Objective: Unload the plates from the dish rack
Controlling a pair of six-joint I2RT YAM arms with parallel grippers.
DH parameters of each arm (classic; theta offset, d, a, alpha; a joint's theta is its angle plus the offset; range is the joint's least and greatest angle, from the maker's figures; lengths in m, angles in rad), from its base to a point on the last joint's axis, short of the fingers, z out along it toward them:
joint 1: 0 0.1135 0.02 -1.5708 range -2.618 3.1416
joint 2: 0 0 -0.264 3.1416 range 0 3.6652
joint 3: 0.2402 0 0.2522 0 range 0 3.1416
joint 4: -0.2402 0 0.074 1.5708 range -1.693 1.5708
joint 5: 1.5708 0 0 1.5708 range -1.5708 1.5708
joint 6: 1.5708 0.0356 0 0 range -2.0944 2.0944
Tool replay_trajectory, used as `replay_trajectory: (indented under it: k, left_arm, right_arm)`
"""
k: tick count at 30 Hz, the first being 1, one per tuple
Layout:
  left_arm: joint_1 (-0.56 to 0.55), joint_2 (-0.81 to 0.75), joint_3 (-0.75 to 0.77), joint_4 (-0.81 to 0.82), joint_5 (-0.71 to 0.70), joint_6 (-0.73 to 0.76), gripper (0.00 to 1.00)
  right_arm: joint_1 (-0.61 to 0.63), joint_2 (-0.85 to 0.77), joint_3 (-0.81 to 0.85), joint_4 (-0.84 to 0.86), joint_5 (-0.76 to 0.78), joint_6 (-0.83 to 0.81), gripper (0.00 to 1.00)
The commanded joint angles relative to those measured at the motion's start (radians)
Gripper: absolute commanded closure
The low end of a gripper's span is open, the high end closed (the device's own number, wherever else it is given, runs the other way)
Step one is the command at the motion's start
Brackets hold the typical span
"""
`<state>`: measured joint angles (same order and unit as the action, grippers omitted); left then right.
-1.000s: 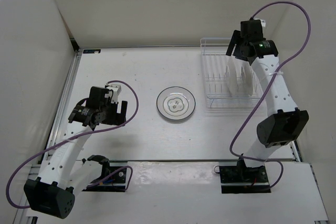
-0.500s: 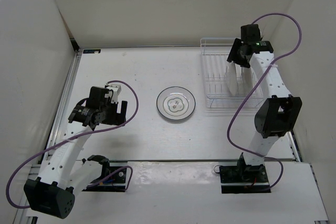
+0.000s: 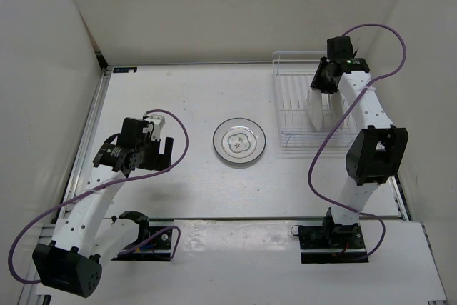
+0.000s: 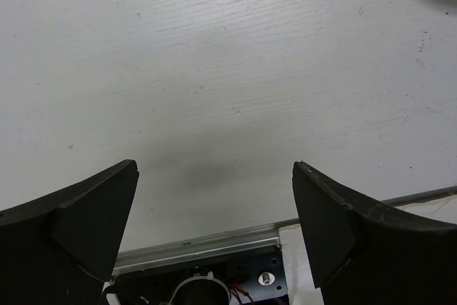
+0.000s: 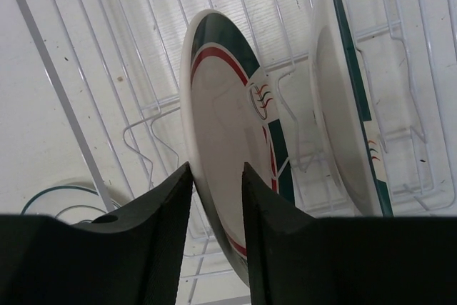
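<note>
The dish rack sits in the far right corner of the worktop, its long side close to the right edge. Two green-rimmed plates stand upright on edge between its dividers. The right gripper has come down over the left plate. One finger is behind the plate's back and the other in front of its red-ringed face, though whether they are clamped on the rim is hard to make out. The right plate stands just beside, with a narrow gap and one wire divider between the two. A third plate lies flat near the middle of the worktop, with bare surface all round it. The left gripper hovers over the near left part of the worktop, well clear of the left edge, fingers spread wide with nothing between them.
</note>
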<state>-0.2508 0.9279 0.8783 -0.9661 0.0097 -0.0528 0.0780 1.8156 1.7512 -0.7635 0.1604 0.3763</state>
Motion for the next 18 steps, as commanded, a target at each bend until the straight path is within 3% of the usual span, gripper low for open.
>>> replay_trajectory:
  k: [1,10,14,18]
  left_arm:
    - [0.002,-0.003,0.033,-0.002,-0.008,-0.004,0.00]
    - [0.002,0.003,0.031,0.000,-0.005,-0.002,0.00]
    - [0.001,0.008,0.031,0.000,-0.007,-0.002,0.00]
    - [0.002,0.014,0.033,-0.003,-0.004,-0.002,0.00]
  right_arm:
    - [-0.010,0.004,-0.005,0.035,-0.005,-0.004,0.63]
    - [-0.015,-0.009,0.005,0.033,-0.009,-0.007,0.70]
    - [-0.018,-0.009,0.024,0.027,-0.001,-0.010,0.85]
    - [-0.018,-0.007,0.045,0.013,-0.002,-0.014,0.90]
